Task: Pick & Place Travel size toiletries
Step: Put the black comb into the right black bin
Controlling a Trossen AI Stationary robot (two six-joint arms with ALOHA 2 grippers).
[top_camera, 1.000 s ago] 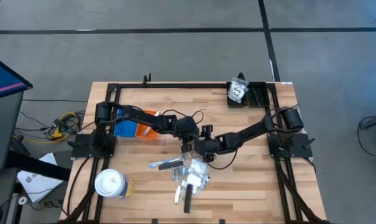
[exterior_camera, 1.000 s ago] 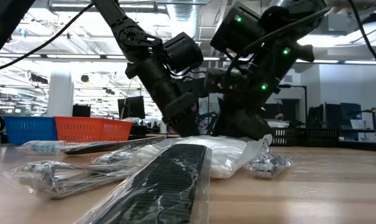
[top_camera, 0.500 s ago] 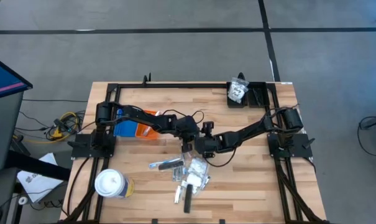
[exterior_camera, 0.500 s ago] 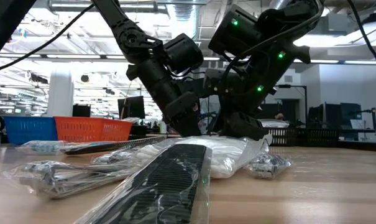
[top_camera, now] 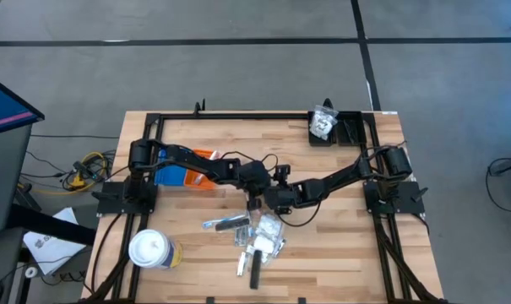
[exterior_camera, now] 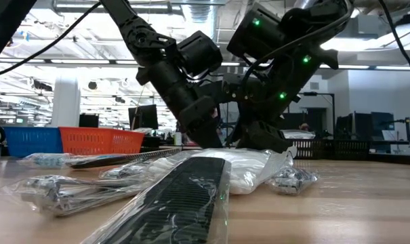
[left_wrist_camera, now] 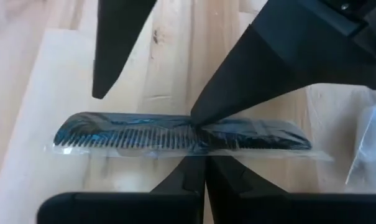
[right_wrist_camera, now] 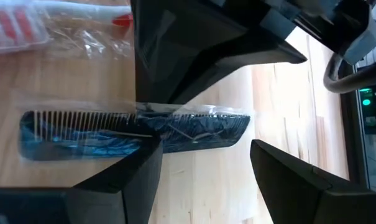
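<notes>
Now look at the two claws: they have barely moved in the last second. Your left claw (top_camera: 253, 201) is pinched shut on the plastic wrap of the dark comb (left_wrist_camera: 181, 134), and your right claw (top_camera: 270, 203) stays half open, with both fingers (right_wrist_camera: 119, 180) on one long side of the same comb. Both meet near the middle of the bench (top_camera: 323, 245), just above the pile of toiletries (top_camera: 259, 238). One packet (top_camera: 323, 124) already sits in the black tray (top_camera: 350, 129) at the far right corner. I think this is a hand-over, so the right claw must close before the left lets go.
</notes>
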